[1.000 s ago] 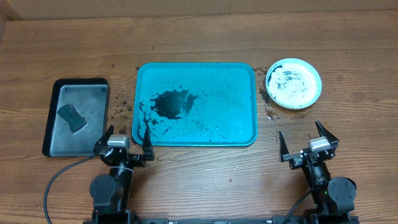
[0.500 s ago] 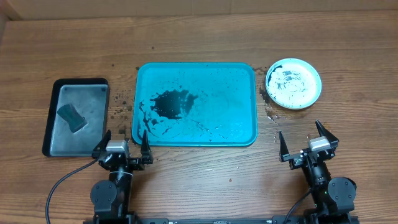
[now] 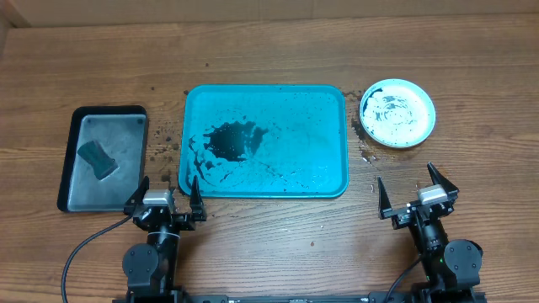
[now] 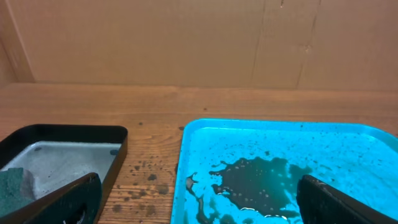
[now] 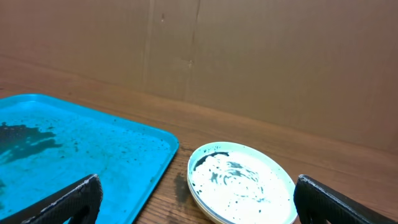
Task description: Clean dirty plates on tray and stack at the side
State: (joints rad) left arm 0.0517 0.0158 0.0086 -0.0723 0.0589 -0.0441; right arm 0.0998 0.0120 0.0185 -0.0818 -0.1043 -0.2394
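Note:
The turquoise tray point(image 3: 320, 109) lies mid-table with no plates on it; a dark puddle and smears point(image 3: 229, 141) cover its left half. It also shows in the left wrist view point(image 4: 348, 155) and the right wrist view point(image 5: 93, 143). A stack of plates point(image 3: 397, 113) stands on the table right of the tray; the white top plate point(image 5: 242, 185) bears black smears, with a light blue rim and a yellowish edge under it. My left gripper point(image 3: 167, 195) is open and empty at the tray's front left corner. My right gripper point(image 3: 413, 194) is open and empty in front of the stack.
A black-rimmed grey tray point(image 3: 126, 126) at the left holds a dark sponge point(image 3: 96, 158); it also shows in the left wrist view point(image 4: 74, 134). Dark spots point(image 3: 164, 139) mark the wood between the trays and beside the stack. A cardboard wall point(image 4: 186, 37) stands behind.
The left gripper has drawn back a little toward the table's front edge. The right arm, the tray and the plates have not moved.

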